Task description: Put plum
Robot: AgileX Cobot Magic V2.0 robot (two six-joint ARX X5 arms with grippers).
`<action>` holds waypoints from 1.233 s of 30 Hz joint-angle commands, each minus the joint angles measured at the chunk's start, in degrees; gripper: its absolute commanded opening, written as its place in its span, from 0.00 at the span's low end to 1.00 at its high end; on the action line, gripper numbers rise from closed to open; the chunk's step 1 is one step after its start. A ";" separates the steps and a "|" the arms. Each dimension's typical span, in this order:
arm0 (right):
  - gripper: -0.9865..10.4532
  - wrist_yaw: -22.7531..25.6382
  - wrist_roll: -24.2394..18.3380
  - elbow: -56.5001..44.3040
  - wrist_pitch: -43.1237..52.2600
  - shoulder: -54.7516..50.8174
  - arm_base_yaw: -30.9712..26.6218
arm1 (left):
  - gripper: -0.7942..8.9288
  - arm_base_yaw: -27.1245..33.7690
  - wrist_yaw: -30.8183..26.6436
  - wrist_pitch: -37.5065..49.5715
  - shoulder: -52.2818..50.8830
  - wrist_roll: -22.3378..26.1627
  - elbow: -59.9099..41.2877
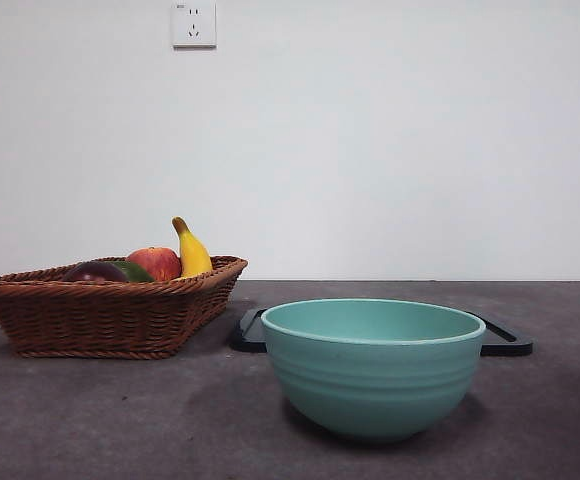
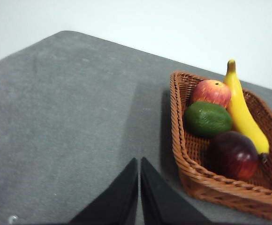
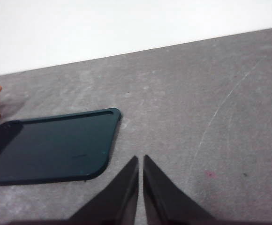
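The teal bowl (image 1: pixel 373 365) stands closest to the front view, near the front edge of the counter (image 1: pixel 80 420), empty as far as its rim lets one see. It looks like a possible place for the fruit, though the task does not name a destination. Just behind it lies a flat dark tray (image 3: pixel 51 145), with its ends showing on both sides of the bowl; this is another possible place.

The wicker basket (image 1: pixel 100 310) sits toward the left side of the counter. Inside it the plum (image 2: pixel 234 154) lies in the corner nearest the left wrist camera, touching the banana (image 2: pixel 244 112), which leans along one wall. The dark green fruit (image 2: pixel 207 118) and the apple (image 2: pixel 212 92) are beside it, further along the same side.

The left gripper (image 2: pixel 139 187) hangs above bare counter just beside the basket's outer wall, its jaws pressed together and holding nothing. I judge it the natural one to take the plum, since it is nearer. The right gripper (image 3: pixel 140 185) waits over the counter beside the tray's corner, jaws also closed and empty. The plum is not yet grasped, so the task seems at its beginning.
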 commanded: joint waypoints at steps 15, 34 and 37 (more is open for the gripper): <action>0.09 -1.70 9.14 5.60 -1.51 -0.04 -0.11 | 0.09 0.15 2.38 -8.31 0.17 -6.56 7.89; 0.09 -11.56 0.07 38.71 -22.77 22.25 0.17 | 0.09 -1.20 18.80 -23.34 24.06 1.99 37.40; 0.09 -13.84 -2.16 43.93 -26.93 27.17 1.62 | 0.09 -2.64 22.58 -26.27 28.20 3.50 41.59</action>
